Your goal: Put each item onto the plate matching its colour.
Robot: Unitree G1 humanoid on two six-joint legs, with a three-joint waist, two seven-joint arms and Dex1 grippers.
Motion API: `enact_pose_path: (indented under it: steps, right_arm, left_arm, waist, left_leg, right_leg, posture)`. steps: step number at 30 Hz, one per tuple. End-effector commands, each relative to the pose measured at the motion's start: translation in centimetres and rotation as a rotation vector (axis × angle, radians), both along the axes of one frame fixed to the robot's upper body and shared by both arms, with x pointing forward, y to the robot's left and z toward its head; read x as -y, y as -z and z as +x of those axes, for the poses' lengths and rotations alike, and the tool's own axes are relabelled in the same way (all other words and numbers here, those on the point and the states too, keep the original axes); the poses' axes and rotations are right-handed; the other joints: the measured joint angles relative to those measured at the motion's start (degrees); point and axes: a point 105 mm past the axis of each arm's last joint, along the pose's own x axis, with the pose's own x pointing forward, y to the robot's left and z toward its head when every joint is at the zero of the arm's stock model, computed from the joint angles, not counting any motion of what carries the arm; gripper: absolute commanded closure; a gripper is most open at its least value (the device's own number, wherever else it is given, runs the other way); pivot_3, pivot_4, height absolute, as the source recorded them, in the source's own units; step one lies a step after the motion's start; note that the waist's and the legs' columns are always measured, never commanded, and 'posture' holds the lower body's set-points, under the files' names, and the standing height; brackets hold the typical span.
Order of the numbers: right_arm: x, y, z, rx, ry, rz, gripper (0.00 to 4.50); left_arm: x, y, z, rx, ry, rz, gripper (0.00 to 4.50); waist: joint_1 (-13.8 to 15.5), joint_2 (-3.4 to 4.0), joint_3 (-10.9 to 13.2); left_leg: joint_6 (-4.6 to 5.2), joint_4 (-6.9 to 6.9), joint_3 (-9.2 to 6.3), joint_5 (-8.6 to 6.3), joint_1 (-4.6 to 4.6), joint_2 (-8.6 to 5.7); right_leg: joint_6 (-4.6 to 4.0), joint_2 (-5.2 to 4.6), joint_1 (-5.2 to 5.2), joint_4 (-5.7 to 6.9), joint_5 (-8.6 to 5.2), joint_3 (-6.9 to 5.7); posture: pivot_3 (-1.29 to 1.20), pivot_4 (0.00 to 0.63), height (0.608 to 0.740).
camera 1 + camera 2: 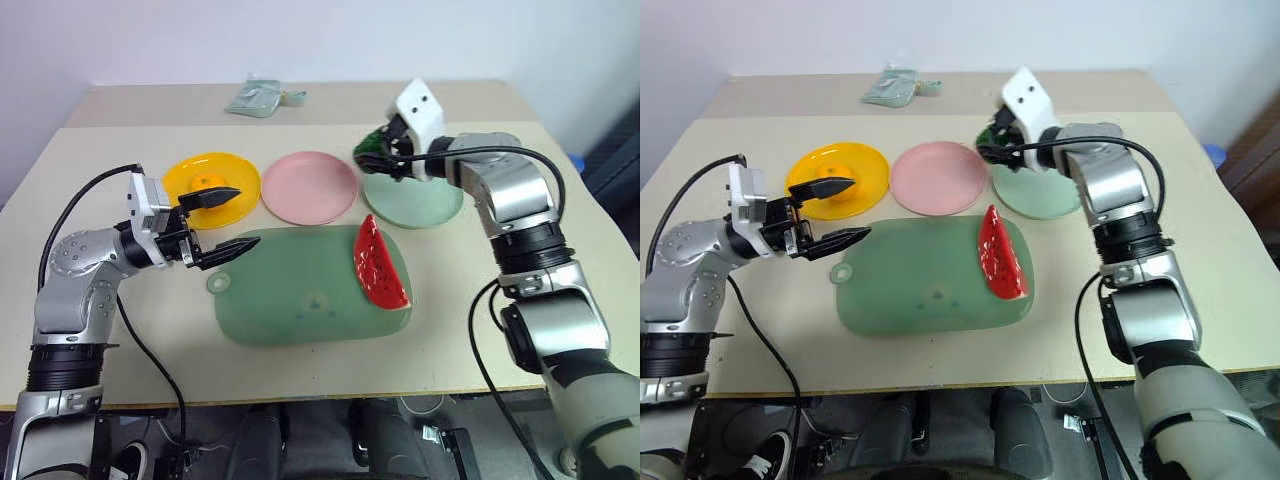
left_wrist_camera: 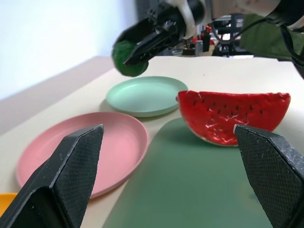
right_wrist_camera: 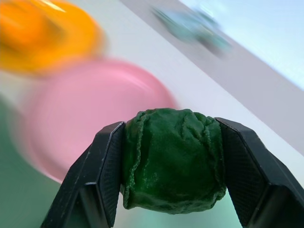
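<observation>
Count: 3 plates, one each yellow (image 1: 238, 186), pink (image 1: 310, 187) and mint green (image 1: 420, 205). 3 toy foods: 1 orange fruit (image 1: 207, 181), 1 dark-green knobbly ball (image 3: 174, 159), 1 watermelon wedge (image 1: 379, 264). 1 big green mat (image 1: 290, 295). 1 small pale-green packet (image 1: 258, 97) (contents unclear) at the table's far edge.

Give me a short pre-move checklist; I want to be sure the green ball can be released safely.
1. Right gripper shut on dark-green ball: ok.
2. Ball over the mint plate: roughly at its far-left rim, cannot tell if centred.
3. Mint plate empty: ok.
4. Left gripper open, away from the drop: ok.
5. Orange fruit on yellow plate: ok.
6. Watermelon wedge on pink plate: not ok, it lies on the green mat.
</observation>
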Motion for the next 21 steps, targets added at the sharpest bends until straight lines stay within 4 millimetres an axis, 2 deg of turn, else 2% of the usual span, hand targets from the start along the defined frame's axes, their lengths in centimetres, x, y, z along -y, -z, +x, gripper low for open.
enact_pose_path:
  steps: [1, 2, 6, 7, 11, 15, 18, 21]
  right_arm:
    - [1.7, 0.6, 0.0, -0.014, 0.018, 0.026, 2.16]
    - [1.8, 1.2, -0.1, -0.046, 0.013, 0.028, 2.16]
    - [1.3, 2.2, -0.5, -0.083, 0.003, 0.069, 0.26]
    - [1.3, 1.8, -0.4, -0.066, 0.014, 0.077, 0.12]
    - [1.4, -1.2, -0.3, 0.009, 0.016, 0.175, 0.12]
    - [0.3, -3.1, -1.8, -0.005, -0.068, 0.276, 0.12]
    - [-0.9, -3.6, -4.0, -0.072, -0.159, 0.297, 0.12]
    - [-1.3, -3.2, -6.0, -0.150, -0.209, 0.259, 0.12]
  left_arm:
    - [1.1, -0.6, -0.4, 0.006, 0.023, -0.049, 0.00]
    - [1.4, -0.5, -0.5, -0.002, 0.032, -0.055, 0.00]
    - [1.8, 0.1, -0.4, -0.008, 0.046, -0.028, 0.00]
    - [1.8, 0.0, -0.4, -0.007, 0.048, -0.030, 0.00]
    - [1.3, -0.3, -0.3, -0.006, 0.050, -0.022, 0.00]
    - [1.2, -0.3, -0.7, -0.025, 0.074, -0.022, 0.00]
    - [1.3, -0.3, -1.4, -0.042, 0.115, -0.027, 0.00]
    - [1.3, -0.4, -2.1, -0.074, 0.151, -0.034, 0.00]
  waist:
    - [0.0, 0.01, 0.0]
    - [0.0, 0.01, 0.0]
    - [0.0, 0.03, 0.0]
    - [0.0, 0.04, 0.0]
    - [0.3, 0.04, 0.0]
    - [0.4, 0.04, 0.0]
    - [0.4, 0.05, 0.0]
    - [0.5, 0.04, 0.0]
  left_leg:
    - [0.00, 0.00, 0.00, 0.00, 0.00, 0.01]
    - [0.00, 0.00, 0.00, 0.00, 0.01, 0.01]
    - [0.00, 0.02, 0.01, 0.00, 0.01, 0.01]
    - [0.00, 0.02, 0.00, 0.00, 0.01, 0.01]
    - [0.00, 0.03, 0.01, 0.00, 0.00, 0.01]
    - [0.00, 0.03, 0.00, 0.00, 0.00, 0.01]
    - [0.00, 0.03, 0.00, 0.00, 0.00, 0.02]
    - [0.00, 0.03, 0.00, 0.00, -0.01, 0.02]
  right_leg:
    - [0.00, 0.01, 0.00, 0.00, 0.00, 0.00]
    - [0.00, 0.00, 0.00, 0.01, 0.00, 0.01]
    - [0.00, 0.01, 0.00, 0.03, 0.00, 0.02]
    - [0.00, 0.01, 0.00, 0.04, 0.00, 0.02]
    - [0.00, 0.00, 0.00, 0.03, 0.00, 0.02]
    - [0.00, 0.00, 0.00, 0.02, 0.00, 0.02]
    - [0.00, 0.00, 0.00, 0.03, 0.00, 0.01]
    - [0.00, -0.01, 0.00, 0.02, 0.00, 0.02]
  posture:
    - [0.00, 0.150, 0.740]
    - [0.00, 0.150, 0.740]
    - [0.00, 0.150, 0.740]
    - [0.00, 0.150, 0.740]
    - [0.00, 0.150, 0.740]
    - [0.00, 0.150, 0.740]
    - [0.00, 0.150, 0.740]
    - [0.00, 0.150, 0.740]
